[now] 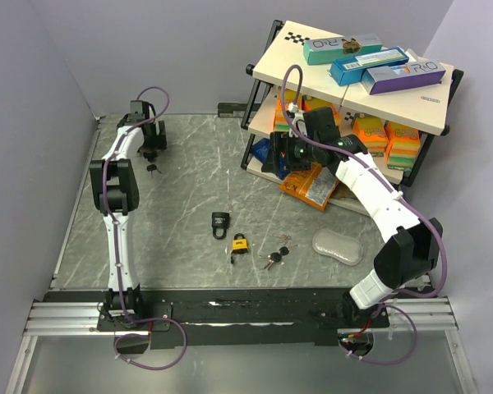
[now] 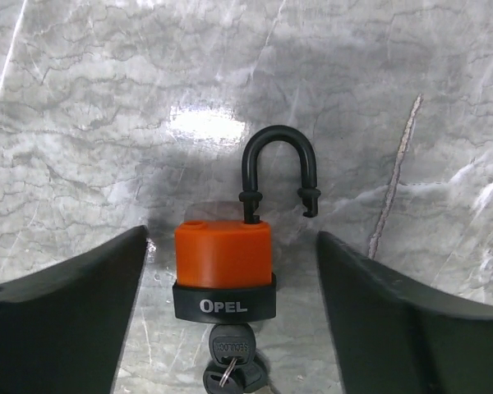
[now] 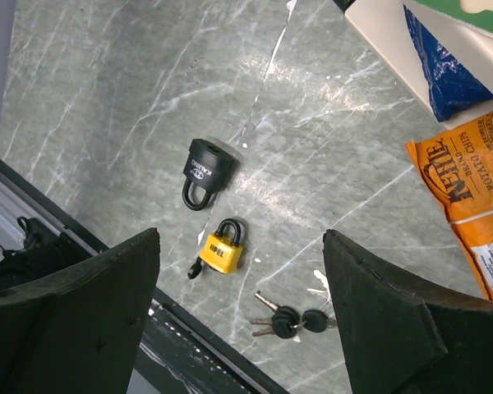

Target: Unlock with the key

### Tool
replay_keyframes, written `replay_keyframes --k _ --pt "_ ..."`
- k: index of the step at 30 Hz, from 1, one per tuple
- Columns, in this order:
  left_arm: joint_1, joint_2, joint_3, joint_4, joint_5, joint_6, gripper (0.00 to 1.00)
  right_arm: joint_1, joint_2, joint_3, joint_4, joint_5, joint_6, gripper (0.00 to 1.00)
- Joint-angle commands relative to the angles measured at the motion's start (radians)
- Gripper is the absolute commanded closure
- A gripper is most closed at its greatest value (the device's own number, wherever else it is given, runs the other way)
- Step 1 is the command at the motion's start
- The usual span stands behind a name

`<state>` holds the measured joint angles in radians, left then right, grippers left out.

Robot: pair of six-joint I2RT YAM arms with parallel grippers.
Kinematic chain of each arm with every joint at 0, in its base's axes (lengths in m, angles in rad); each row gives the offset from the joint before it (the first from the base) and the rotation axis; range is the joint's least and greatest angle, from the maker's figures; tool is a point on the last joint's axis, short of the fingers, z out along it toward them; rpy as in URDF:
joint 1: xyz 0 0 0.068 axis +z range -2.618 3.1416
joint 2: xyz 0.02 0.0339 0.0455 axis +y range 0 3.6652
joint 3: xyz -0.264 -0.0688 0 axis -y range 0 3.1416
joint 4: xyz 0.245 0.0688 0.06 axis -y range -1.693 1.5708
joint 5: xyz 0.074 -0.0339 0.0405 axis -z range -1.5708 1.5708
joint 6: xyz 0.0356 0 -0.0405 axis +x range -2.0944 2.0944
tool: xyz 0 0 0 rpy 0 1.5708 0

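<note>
An orange padlock (image 2: 223, 254) marked OPEL lies on the marble table between my left fingers. Its black shackle (image 2: 279, 168) is sprung open and a key (image 2: 230, 349) sits in its keyhole with a second key on the ring. My left gripper (image 2: 230, 263) (image 1: 154, 149) is open around it at the far left, touching nothing. My right gripper (image 3: 240, 238) (image 1: 283, 156) is open and empty, held high beside the shelf. Below it lie a black padlock (image 3: 207, 168) (image 1: 220, 222), a shut yellow padlock (image 3: 222, 250) (image 1: 240, 243) with a key in it, and a loose bunch of keys (image 3: 283, 318) (image 1: 275, 254).
A three-level shelf (image 1: 312, 74) with coloured boxes and snack packs stands at the back right. An orange chips bag (image 1: 312, 187) (image 3: 468, 197) lies at its foot. A clear plastic lid (image 1: 337, 245) lies right of the keys. A black rail (image 1: 246, 308) runs along the near edge.
</note>
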<state>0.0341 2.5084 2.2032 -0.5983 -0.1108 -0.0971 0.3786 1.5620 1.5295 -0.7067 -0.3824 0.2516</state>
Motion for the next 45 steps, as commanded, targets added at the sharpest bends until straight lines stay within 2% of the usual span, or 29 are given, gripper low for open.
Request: replay_keyframes --k 1,4,5,8,14,17,20,23,24,26,29,35,40,45 --pt "0.0 -0.032 0.03 -0.035 0.011 -0.013 0.06 -0.003 -0.04 -0.008 0.032 0.013 -0.02 0.14" --pt "0.0 -0.087 0.047 -0.058 0.013 -0.038 0.01 -0.003 -0.056 -0.017 0.045 0.017 -0.035 0.14" --pt "0.0 -0.109 0.041 -0.06 0.013 -0.045 0.03 -0.003 -0.071 -0.023 0.059 0.022 -0.038 0.14" --pt "0.0 -0.219 -0.026 -0.051 -0.007 -0.096 0.04 -0.004 -0.098 -0.064 0.09 0.017 -0.051 0.14" --pt "-0.029 -0.512 -0.301 0.006 -0.035 -0.177 0.04 0.009 -0.118 -0.153 0.134 -0.003 -0.069 0.15" --pt "-0.082 -0.655 -0.445 0.002 -0.012 -0.233 0.04 0.035 -0.12 -0.199 0.154 0.023 -0.089 0.16" --pt "-0.143 -0.798 -0.661 0.024 0.071 -0.337 0.04 0.062 -0.117 -0.235 0.165 0.051 -0.1 0.16" --pt "-0.253 -0.936 -0.863 0.102 0.103 -0.444 0.04 0.068 -0.129 -0.273 0.188 0.04 -0.086 0.16" --pt "-0.32 -0.992 -0.908 0.117 0.099 -0.469 0.04 0.068 -0.135 -0.278 0.194 0.036 -0.083 0.16" --pt "-0.382 -1.028 -1.012 0.153 0.089 -0.542 0.04 0.068 -0.141 -0.288 0.197 0.033 -0.084 0.16" --pt "-0.474 -1.05 -1.079 0.149 0.066 -0.63 0.04 0.068 -0.145 -0.295 0.191 0.042 -0.091 0.15" --pt "-0.676 -1.045 -1.076 0.078 -0.039 -0.694 0.04 0.072 -0.137 -0.351 0.19 0.048 -0.058 0.15" --pt "-0.754 -1.028 -1.103 0.039 -0.064 -0.769 0.04 0.071 -0.132 -0.466 0.234 0.062 -0.02 0.17" --pt "-0.81 -0.994 -1.103 0.034 -0.032 -0.764 0.02 0.071 -0.149 -0.506 0.22 0.091 -0.012 0.18"
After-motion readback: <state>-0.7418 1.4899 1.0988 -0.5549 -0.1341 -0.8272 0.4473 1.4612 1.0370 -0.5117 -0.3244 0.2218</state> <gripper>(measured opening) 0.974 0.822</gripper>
